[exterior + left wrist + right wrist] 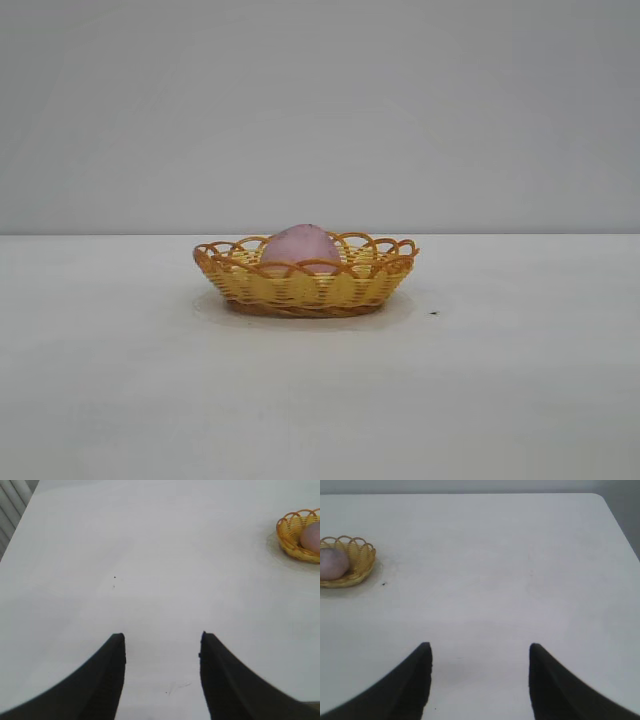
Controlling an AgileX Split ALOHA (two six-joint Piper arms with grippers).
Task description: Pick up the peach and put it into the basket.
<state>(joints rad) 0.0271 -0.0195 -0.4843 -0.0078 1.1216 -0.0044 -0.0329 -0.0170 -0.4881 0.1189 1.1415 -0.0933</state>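
Observation:
The dusty pink peach (301, 247) lies inside the yellow wicker basket (300, 290) with an orange-brown looped rim, at the middle of the white table. Neither arm shows in the exterior view. In the left wrist view the basket (292, 540) with the peach (312, 536) is far off, and my left gripper (162, 641) is open and empty over bare table. In the right wrist view the basket (360, 562) and the peach (333, 562) are also far off, and my right gripper (480, 651) is open and empty over bare table.
A small dark speck (433, 313) lies on the white table (520, 400) right of the basket. A plain grey wall stands behind. The table's far rounded corner (600, 497) shows in the right wrist view.

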